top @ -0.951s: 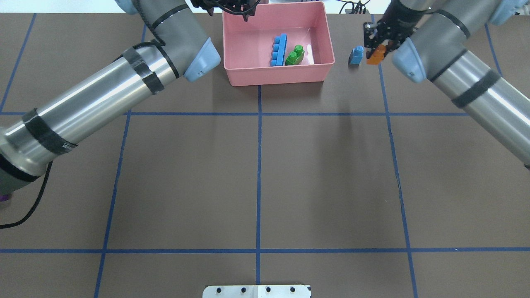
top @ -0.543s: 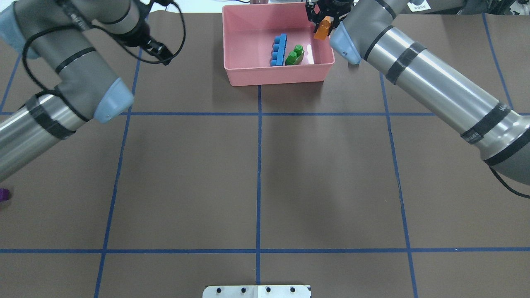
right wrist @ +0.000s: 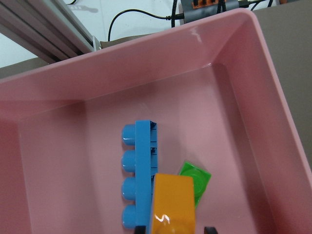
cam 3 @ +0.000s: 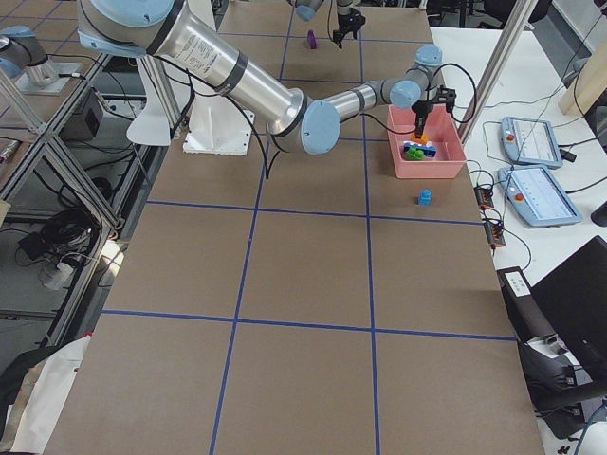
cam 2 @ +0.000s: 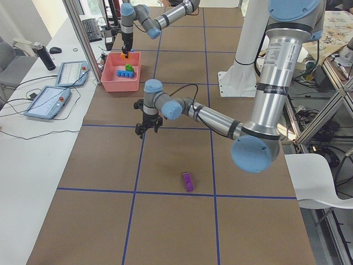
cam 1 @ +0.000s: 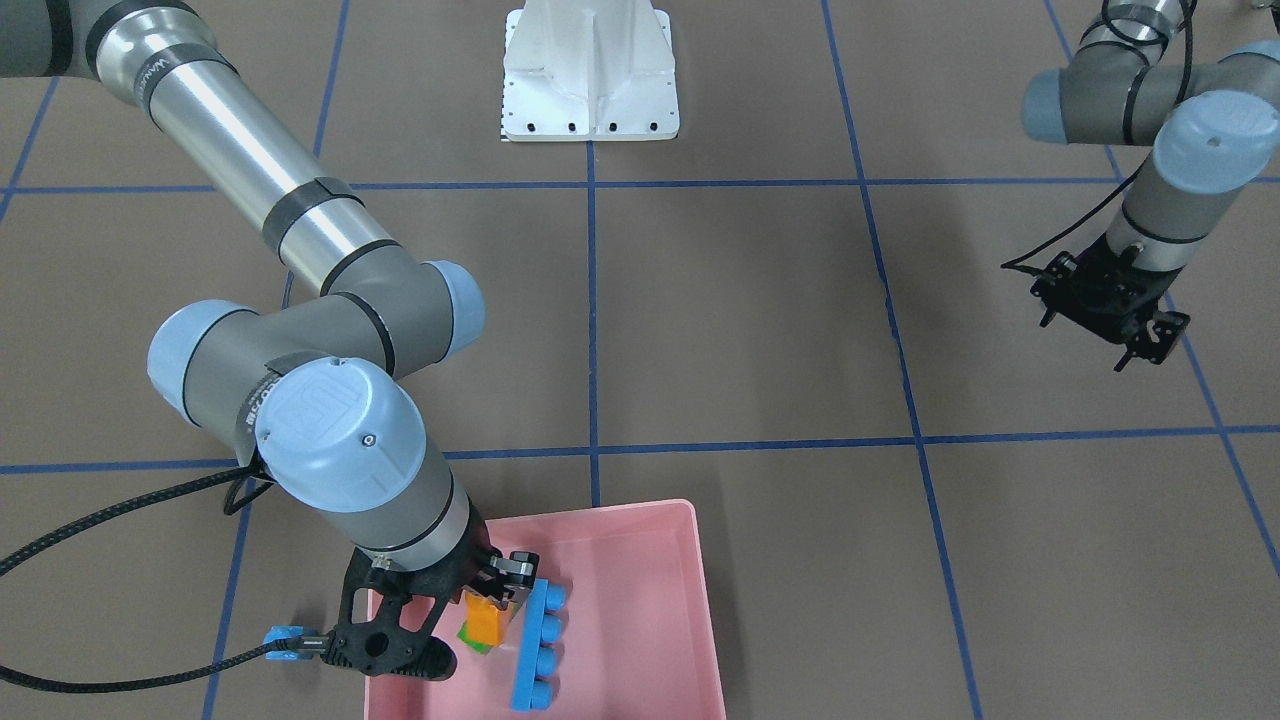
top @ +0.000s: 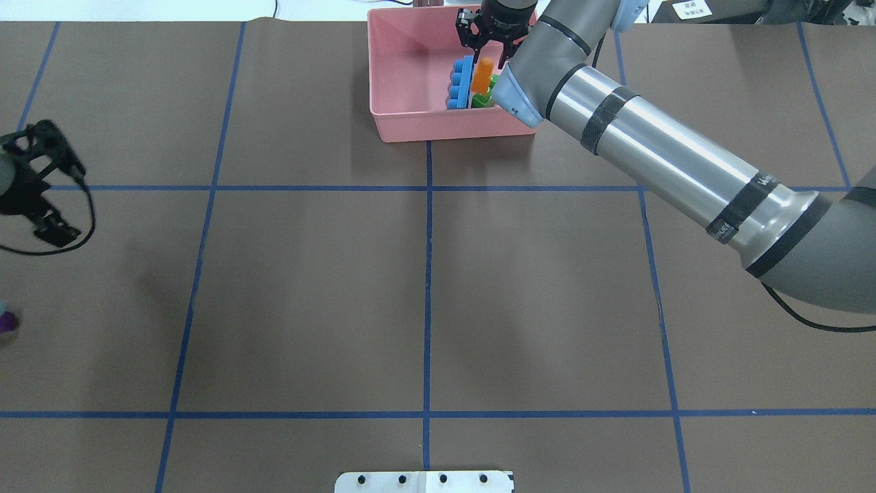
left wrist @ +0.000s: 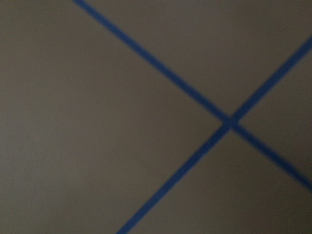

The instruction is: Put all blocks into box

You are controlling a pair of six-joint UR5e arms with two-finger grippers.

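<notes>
My right gripper (top: 487, 60) is opening and letting go of the orange sloped block (top: 484, 74) inside the pink box (top: 410, 130), just over the green block (top: 482, 101). The long light-blue bar (top: 462, 82) lies beside them in the box. The right wrist view shows the orange block (right wrist: 174, 204) between my fingertips, above the green block (right wrist: 196, 176) and the bar (right wrist: 142, 165). The small light-blue cube (cam 1: 283, 640) sits on the table outside the box (cam 1: 700, 600). The purple block (top: 5, 320) lies at the table's left edge. My left gripper (top: 55, 188) is open and empty above the table, short of it.
The white pedestal base (cam 1: 590, 70) stands at the robot's side of the table. Blue tape lines (left wrist: 229, 122) cross the brown table cover. Two tablets (cam 2: 66, 72) lie on the white bench beyond the box.
My right gripper has carried the orange block from the table right of the box to over the green block inside it. My left arm has swung away from the box to the table's left edge.
</notes>
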